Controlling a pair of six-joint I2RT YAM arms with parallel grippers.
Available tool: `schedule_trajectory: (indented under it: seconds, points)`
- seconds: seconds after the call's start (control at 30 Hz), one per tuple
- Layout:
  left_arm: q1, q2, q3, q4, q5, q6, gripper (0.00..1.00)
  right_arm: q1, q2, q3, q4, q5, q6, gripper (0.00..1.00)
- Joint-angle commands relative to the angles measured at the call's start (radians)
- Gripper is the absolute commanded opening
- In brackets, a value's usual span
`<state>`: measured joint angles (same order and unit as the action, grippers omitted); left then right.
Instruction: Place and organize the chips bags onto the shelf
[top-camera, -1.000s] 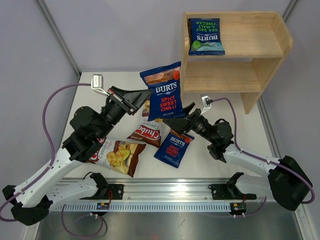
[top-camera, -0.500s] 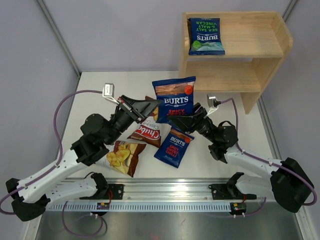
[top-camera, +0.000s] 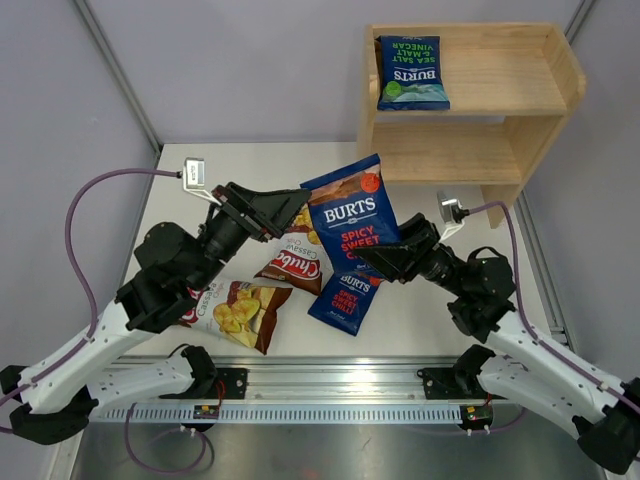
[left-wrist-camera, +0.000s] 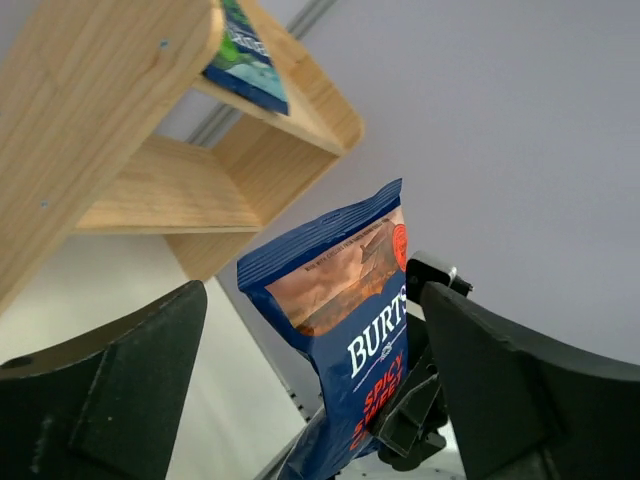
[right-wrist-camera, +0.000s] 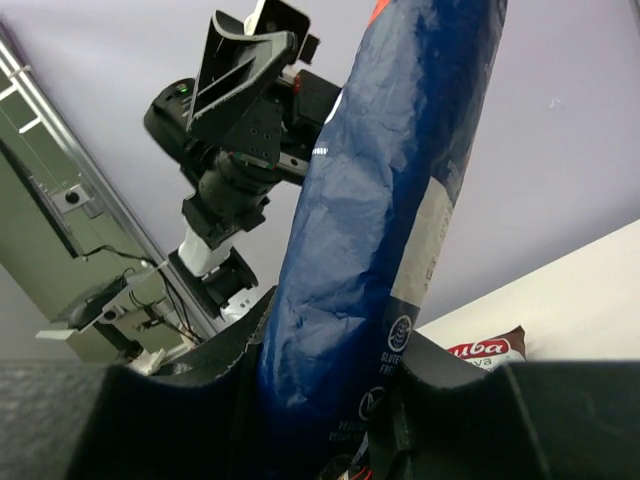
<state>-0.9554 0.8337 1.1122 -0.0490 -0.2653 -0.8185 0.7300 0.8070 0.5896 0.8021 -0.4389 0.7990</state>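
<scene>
A dark blue red-lettered Burts chips bag (top-camera: 348, 212) hangs upright above the table, my right gripper (top-camera: 385, 262) shut on its lower end. In the right wrist view the bag (right-wrist-camera: 390, 220) fills the gap between the jaws of the right gripper (right-wrist-camera: 330, 400). My left gripper (top-camera: 297, 208) stands open just left of the bag, not touching it. In the left wrist view the bag (left-wrist-camera: 345, 300) sits beyond the open fingers (left-wrist-camera: 110, 390). The wooden shelf (top-camera: 520, 95) stands at the back right with a green-lettered Burts bag (top-camera: 411, 72) on its upper tier.
On the table lie a second red-lettered Burts bag (top-camera: 343, 300) and two Chuba bags, one (top-camera: 293, 264) under the held bag and one (top-camera: 238, 310) by the left arm. The shelf's lower tier (top-camera: 440, 155) holds nothing.
My left gripper has let go of the red-lettered bag and drawn back to the left. The right gripper has closed on the bag's lower end and shifted right with it.
</scene>
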Motion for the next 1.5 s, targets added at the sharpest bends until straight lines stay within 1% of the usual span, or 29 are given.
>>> schedule_trajectory:
  seconds: [0.0,0.03,0.13,0.17,0.23,0.27,0.3,0.33,0.37,0.4,0.43,0.47,0.5,0.57,0.6,0.63,0.7,0.77,0.83,0.87,0.9,0.97,1.03,1.1,1.2,1.37,1.47]
  points:
    - [0.001,0.016,0.043,0.072,0.136,0.137,0.95,0.000,-0.084,0.105,-0.236,-0.063,-0.099,0.05]
    - [0.000,0.019,0.037,0.080,0.188,0.143,0.99,0.000,-0.098,0.133,-0.292,-0.084,-0.122,0.04]
    - [0.000,0.025,0.029,0.098,0.257,0.148,0.99,0.000,-0.104,0.174,-0.377,-0.145,-0.139,0.03]
    - [0.000,0.028,0.021,0.118,0.346,0.154,0.99,0.000,-0.100,0.202,-0.392,-0.162,-0.141,0.03]
    - [0.000,0.036,0.012,0.181,0.432,0.159,0.99,0.000,-0.080,0.229,-0.435,-0.216,-0.147,0.03]
    - [0.000,0.044,0.008,0.207,0.524,0.156,0.99,0.000,-0.074,0.252,-0.440,-0.231,-0.146,0.04]
    - [0.001,0.048,0.009,0.237,0.552,0.151,0.99,0.000,-0.068,0.259,-0.440,-0.260,-0.146,0.03]
    - [0.000,0.051,-0.003,0.264,0.592,0.147,0.97,0.000,-0.052,0.265,-0.439,-0.273,-0.136,0.03]
    - [0.000,0.053,-0.003,0.267,0.615,0.144,0.90,0.000,-0.046,0.280,-0.443,-0.287,-0.135,0.03]
    - [0.000,0.048,-0.003,0.255,0.609,0.144,0.69,0.000,-0.040,0.286,-0.445,-0.317,-0.136,0.04]
    - [0.000,0.044,-0.006,0.252,0.612,0.147,0.57,0.000,-0.029,0.291,-0.443,-0.334,-0.130,0.04]
    - [0.000,0.036,-0.008,0.238,0.586,0.160,0.49,0.000,-0.028,0.299,-0.443,-0.352,-0.127,0.04]
    - [0.000,0.019,-0.011,0.210,0.569,0.168,0.34,-0.001,-0.028,0.302,-0.443,-0.371,-0.127,0.05]
    - [0.000,-0.001,-0.021,0.192,0.523,0.195,0.22,0.000,-0.034,0.312,-0.478,-0.371,-0.138,0.06]
    - [0.000,-0.011,-0.029,0.189,0.509,0.200,0.11,0.000,-0.037,0.322,-0.513,-0.353,-0.155,0.08]
    - [0.000,-0.033,-0.037,0.189,0.499,0.202,0.08,-0.001,-0.045,0.328,-0.556,-0.336,-0.174,0.10]
    - [0.000,-0.053,-0.070,0.216,0.446,0.190,0.01,0.000,-0.057,0.317,-0.558,-0.295,-0.179,0.23]
    - [0.000,-0.085,-0.125,0.264,0.402,0.139,0.00,0.000,-0.080,0.283,-0.518,-0.255,-0.158,0.47]
    - [0.000,-0.097,-0.167,0.366,0.376,0.090,0.00,-0.001,-0.109,0.253,-0.475,-0.183,-0.147,0.54]
    - [0.000,-0.110,-0.195,0.408,0.353,0.035,0.00,0.000,-0.121,0.222,-0.459,-0.158,-0.139,0.61]
    - [0.000,-0.111,-0.240,0.490,0.338,0.006,0.00,0.000,-0.130,0.202,-0.434,-0.118,-0.129,0.64]
    - [0.000,-0.120,-0.290,0.569,0.286,-0.065,0.00,0.000,-0.152,0.149,-0.354,-0.089,-0.095,0.65]
    - [-0.002,-0.117,-0.336,0.652,0.270,-0.106,0.00,0.000,-0.154,0.121,-0.278,-0.069,-0.057,0.65]
    - [-0.002,-0.108,-0.362,0.731,0.230,-0.152,0.00,0.000,-0.146,0.104,-0.251,-0.064,-0.038,0.64]
    - [-0.003,-0.100,-0.402,0.794,0.190,-0.212,0.00,0.000,-0.141,0.081,-0.199,-0.031,-0.032,0.65]
    - [-0.011,-0.099,-0.445,0.827,0.123,-0.289,0.00,0.000,-0.147,0.053,-0.132,-0.008,-0.020,0.62]
    - [-0.016,-0.093,-0.451,0.839,0.112,-0.317,0.00,0.000,-0.135,0.041,-0.101,-0.003,-0.015,0.61]
